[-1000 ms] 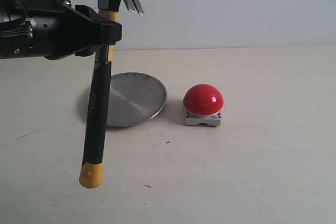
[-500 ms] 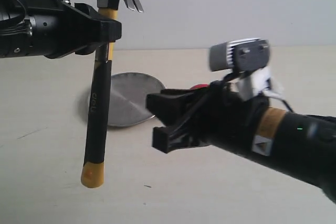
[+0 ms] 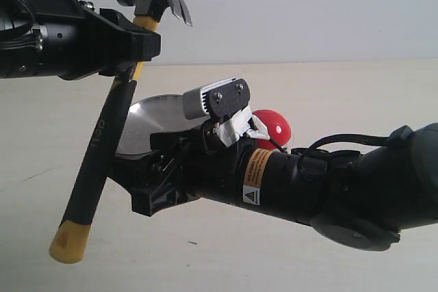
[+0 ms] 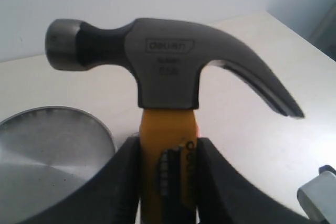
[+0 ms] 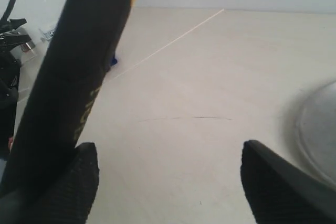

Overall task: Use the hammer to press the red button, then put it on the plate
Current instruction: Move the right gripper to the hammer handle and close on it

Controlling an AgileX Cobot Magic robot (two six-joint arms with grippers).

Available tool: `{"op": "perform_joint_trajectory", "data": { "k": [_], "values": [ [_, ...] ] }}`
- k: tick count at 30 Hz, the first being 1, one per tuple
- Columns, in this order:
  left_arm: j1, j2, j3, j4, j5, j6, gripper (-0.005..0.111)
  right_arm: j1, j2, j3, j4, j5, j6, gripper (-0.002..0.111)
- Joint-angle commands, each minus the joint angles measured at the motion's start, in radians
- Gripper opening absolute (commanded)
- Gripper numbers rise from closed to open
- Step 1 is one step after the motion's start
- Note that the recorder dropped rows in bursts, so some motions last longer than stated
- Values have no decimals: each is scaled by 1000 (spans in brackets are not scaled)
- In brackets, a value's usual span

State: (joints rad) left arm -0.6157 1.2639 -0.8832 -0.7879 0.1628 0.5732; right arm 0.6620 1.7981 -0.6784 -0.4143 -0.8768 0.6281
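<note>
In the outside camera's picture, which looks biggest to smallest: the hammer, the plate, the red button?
1. hammer, longest by far, perhaps nearer the camera.
2. plate.
3. red button.
The right arm hides part of both, so their order is unsure.

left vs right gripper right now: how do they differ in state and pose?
The left gripper is shut on the hammer at its yellow neck. The right gripper is open and holds nothing.
The left gripper sits high, just under the hammer head. The right gripper is lower, well above the table, beside the lower black handle.
Shared: both are black and both are at the hammer.
</note>
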Motion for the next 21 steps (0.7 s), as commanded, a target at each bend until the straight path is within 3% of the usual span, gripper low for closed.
{"op": "perform_joint_trajectory", "data": {
  "k": [1, 5, 12, 18, 21],
  "values": [
    [-6, -17, -9, -2, -56, 6, 0, 2, -17, -10, 32, 51, -2, 73],
    [-6, -17, -9, -2, -81, 29, 0, 2, -68, -7, 96, 237, -53, 73],
    [-6, -17, -2, -2, -115, 36, 0, 2, -202, 12, 101, 376, -85, 72],
    [-6, -17, 37, -9, -232, 18, 0, 2, -263, 30, 66, 353, -55, 72],
    [-6, -17, 37, -9, -232, 16, 0, 2, -234, 55, 30, 197, 5, 72]
  ]
}}
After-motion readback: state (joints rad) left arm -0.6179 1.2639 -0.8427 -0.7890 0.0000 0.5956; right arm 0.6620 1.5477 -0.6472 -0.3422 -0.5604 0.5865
